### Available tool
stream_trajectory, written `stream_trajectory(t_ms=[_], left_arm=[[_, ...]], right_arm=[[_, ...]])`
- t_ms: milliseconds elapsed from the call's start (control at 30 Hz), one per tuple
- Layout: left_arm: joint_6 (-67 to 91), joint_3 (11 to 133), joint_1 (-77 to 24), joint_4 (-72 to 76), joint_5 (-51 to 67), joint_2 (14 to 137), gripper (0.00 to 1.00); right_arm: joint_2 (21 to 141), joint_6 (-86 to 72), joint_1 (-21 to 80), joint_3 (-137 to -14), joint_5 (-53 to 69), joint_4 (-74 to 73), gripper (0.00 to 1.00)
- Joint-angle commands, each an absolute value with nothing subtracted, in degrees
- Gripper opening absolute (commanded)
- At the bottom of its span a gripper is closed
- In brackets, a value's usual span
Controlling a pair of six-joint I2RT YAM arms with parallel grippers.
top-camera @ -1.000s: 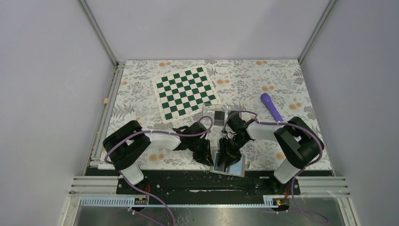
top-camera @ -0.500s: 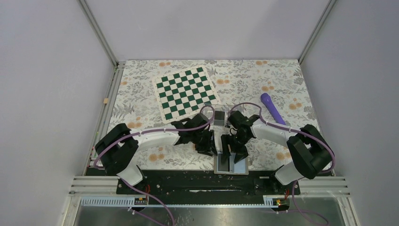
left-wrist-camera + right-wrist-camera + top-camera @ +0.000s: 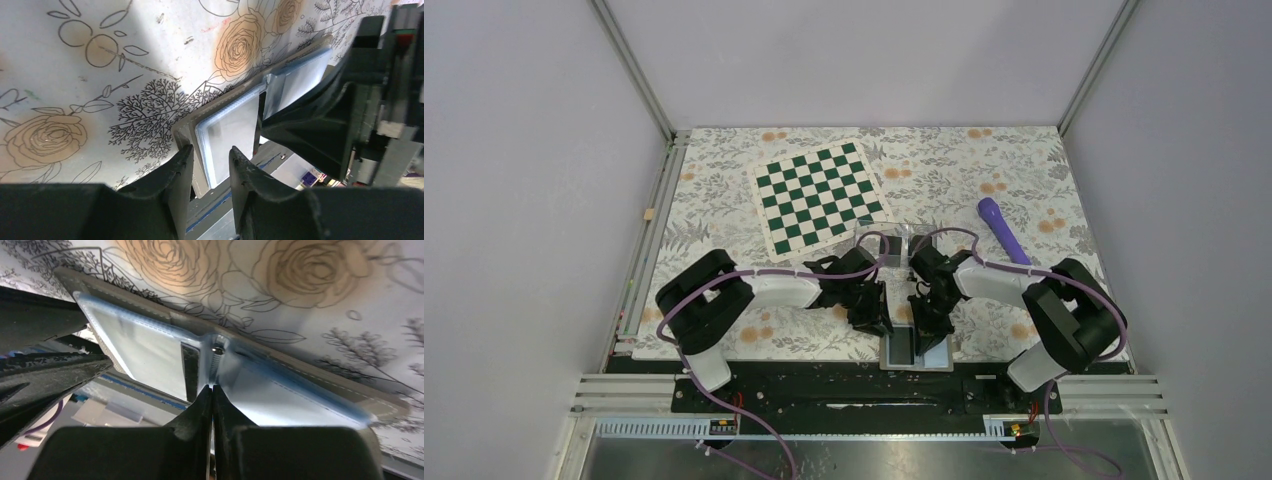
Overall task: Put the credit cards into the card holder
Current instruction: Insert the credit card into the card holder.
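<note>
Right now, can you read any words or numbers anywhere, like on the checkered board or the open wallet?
No text can be read.
Green-and-white chequered board: only squares, no letters or numbers.
Taupe folding wallet with light-blue inside: no brand or print shows.
Purple rod-shaped tool: no marking visible.
Small coloured patch past the table edge, left wrist view: too blurred to read.

Left arm (image 3: 774, 290) and right arm (image 3: 989, 280) crowd the wallet (image 3: 934, 355) (card holder (image 3: 892, 243) seemingly just behind).

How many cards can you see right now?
2. One card sits in the holder; a second card shows as a black strip in the open wallet. More may be hidden there.
</note>
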State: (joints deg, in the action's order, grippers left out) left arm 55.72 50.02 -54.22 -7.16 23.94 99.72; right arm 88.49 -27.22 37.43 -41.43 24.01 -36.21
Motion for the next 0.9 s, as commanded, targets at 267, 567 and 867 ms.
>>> stream_trajectory(t_ms=[267, 567, 867], left_arm=[[54.7, 51.5, -54.5, -3.8, 26.2, 97.7, 0.26], [54.4, 52.1, -55.3, -2.0, 27.7, 97.0, 0.19], [54.1, 52.2, -56.2, -2.0, 28.2, 93.9, 0.16]], right_arm=[[92.7, -26.8, 37.8, -40.2, 23.9, -33.1, 0.03], [93.1, -26.8, 37.8, -40.3, 24.5, -32.9, 0.01], [92.2, -26.5, 37.8, -41.8, 23.9, -34.6, 0.03]])
